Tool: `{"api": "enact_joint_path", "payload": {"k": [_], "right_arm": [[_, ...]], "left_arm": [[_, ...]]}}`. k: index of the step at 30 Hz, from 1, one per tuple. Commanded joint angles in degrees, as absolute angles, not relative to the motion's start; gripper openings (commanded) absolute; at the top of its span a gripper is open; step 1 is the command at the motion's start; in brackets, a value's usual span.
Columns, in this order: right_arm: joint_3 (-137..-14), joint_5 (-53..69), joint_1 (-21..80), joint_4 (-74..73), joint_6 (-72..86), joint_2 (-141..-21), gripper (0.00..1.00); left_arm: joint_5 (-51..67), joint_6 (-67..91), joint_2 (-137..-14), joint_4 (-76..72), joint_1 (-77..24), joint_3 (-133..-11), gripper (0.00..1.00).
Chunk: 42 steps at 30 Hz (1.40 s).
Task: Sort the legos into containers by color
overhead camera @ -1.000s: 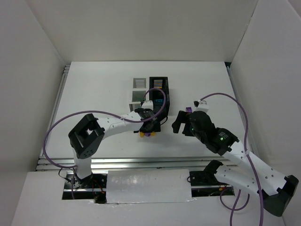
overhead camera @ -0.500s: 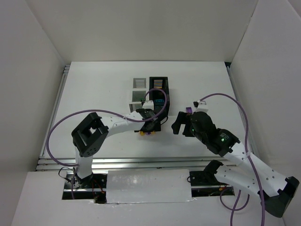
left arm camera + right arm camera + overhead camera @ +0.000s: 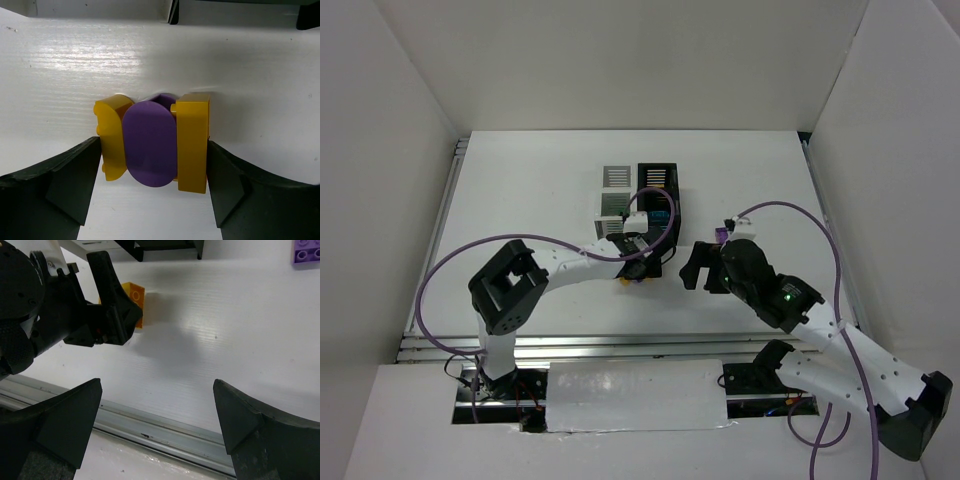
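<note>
From above, we take the containers (image 3: 638, 190) as our landmark, a two-by-two block of bins on the table (image 3: 520, 190). The left gripper (image 3: 638, 270) is down at the table just in front of the block's near wall, on a brick cluster (image 3: 630, 281) showing yellow and purple. The right gripper (image 3: 703, 268) hangs right of the containers and nearer the arm bases. A lone purple brick (image 3: 722, 236) lies just beside it.

Through the left wrist camera, the cluster is three pieces pressed side by side: a rounded yellow brick (image 3: 111, 137), a purple oval piece (image 3: 150, 145) in the middle, and a square yellow brick (image 3: 192, 142). The dark fingers (image 3: 60, 185) bear on the two outer yellows, so we read the jaws as closed on the whole group. We judge this a mixed-colour grab that would need splitting before any bin.

Through the right wrist camera, that arm's own fingers (image 3: 55, 420) are spread wide with nothing between them, over table in front of the containers. We think it waits to one side to keep out of the left arm's way, with the brick cluster at the left gripper as its likely next pick.
</note>
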<state>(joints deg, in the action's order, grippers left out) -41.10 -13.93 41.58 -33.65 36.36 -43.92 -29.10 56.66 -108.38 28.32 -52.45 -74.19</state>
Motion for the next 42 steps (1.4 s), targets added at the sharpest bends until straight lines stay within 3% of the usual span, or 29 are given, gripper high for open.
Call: {"api": "enact_joint_path", "payload": {"k": [1,3,5,8,22,30,42], "right_arm": [[-40.6,-12.0,41.3,-29.6,35.9,-44.4,1.0],[-40.4,-11.6,41.3,-29.4,35.9,-44.5,1.0],[-40.5,-11.6,41.2,-29.4,35.9,-44.4,1.0],[-40.5,-11.4,41.4,-29.2,35.8,-44.2,1.0],[-33.1,-2.7,39.4,-16.6,37.9,-44.0,1.0],[-34.0,2.9,34.5,-12.0,44.6,-53.3,1.0],[-36.8,10.4,36.1,-4.7,54.7,-63.3,0.94]], "left_arm": [[-24.3,57.0,-110.9,27.1,-52.1,-71.7,0.37],[-24.0,56.8,-110.8,27.2,-52.1,-71.5,0.31],[-23.9,56.9,-110.5,27.3,-52.1,-71.1,0.14],[-23.8,57.0,-109.0,27.3,-52.1,-69.9,0.0],[-18.6,52.7,-92.1,18.3,-52.1,-59.5,0.0],[-13.9,48.2,-86.0,11.8,-52.6,-54.2,0.0],[-6.2,41.0,-80.3,3.4,-53.9,-49.7,0.0]]}}
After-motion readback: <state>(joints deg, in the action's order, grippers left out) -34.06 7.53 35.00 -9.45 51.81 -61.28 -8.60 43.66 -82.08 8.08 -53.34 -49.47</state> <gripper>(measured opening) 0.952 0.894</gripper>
